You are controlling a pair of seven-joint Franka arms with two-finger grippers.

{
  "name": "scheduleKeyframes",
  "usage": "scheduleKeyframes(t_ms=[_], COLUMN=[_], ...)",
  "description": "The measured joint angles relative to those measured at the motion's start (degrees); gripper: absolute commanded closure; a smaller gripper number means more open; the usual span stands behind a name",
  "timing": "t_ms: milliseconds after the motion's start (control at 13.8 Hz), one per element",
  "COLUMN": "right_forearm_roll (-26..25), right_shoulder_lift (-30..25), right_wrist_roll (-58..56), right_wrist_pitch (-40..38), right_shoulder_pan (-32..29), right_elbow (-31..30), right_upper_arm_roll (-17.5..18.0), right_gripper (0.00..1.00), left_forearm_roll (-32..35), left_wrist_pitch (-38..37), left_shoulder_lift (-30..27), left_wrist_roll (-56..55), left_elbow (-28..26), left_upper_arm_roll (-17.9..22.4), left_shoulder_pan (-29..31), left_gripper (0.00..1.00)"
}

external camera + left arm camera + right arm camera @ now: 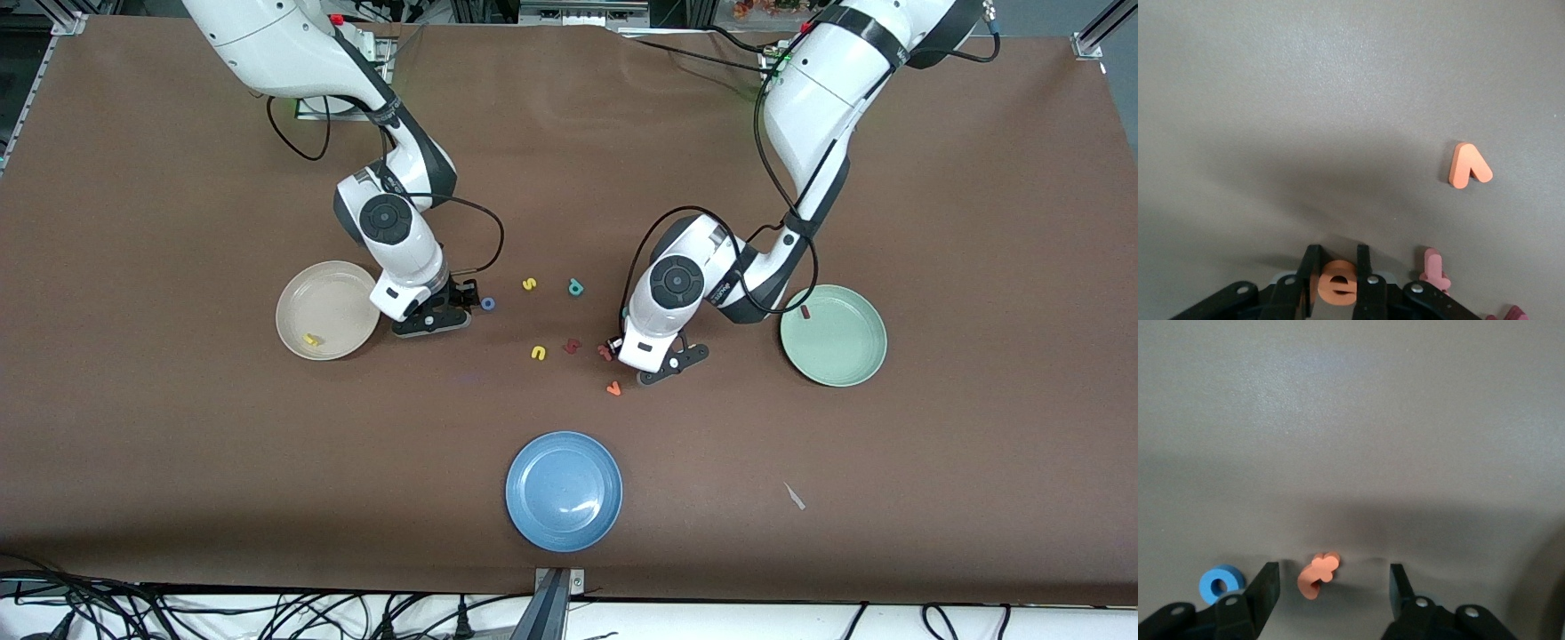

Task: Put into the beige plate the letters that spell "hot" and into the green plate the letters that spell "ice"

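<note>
Left end effector [1337,280] sitting low on the worktop [978,444] near its middle, fingers [1310,273] pinching the orange e [1338,285]; pinkish-red t [1433,270] lying just beside, orange v [1469,166] a little apart. Right end effector [1335,587] resting low just beside the beige plate [327,309], fingers [1266,587] spread around the orange t [1318,573] without touching it; blue o [1222,584] lying just outside one finger. Yellow h [310,339] lying in the beige plate, dark red i [805,312] lying in the green plate [834,336]. Blue plate [564,491] sitting near the worktop's camera-side edge.
</note>
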Motion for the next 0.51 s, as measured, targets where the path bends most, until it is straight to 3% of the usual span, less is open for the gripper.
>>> scheduleKeyframes(t_ms=[362, 507], right_forearm_roll=[-0.07, -0.08], right_shoulder_lift=[0.45, 0.49], right_wrist_roll=[0.87, 0.97], right_wrist_pitch=[0.78, 0.81], right_shoulder_pan=[0.00, 0.00], right_elbow=[-0.01, -0.01], right_upper_arm_roll=[-0.01, -0.01], right_gripper=[0.41, 0.54], left_forearm_roll=[0.00, -0.30], left_wrist_pitch=[-6.15, -13.76], left_shoulder_lift=[-1.45, -4.90], left_wrist_roll=[3.49, 8.99], left_elbow=[1.86, 2.71], left_upper_arm_roll=[0.14, -0.51], left_shoulder_pan=[3.38, 6.68], left_gripper=[1.00, 1.00])
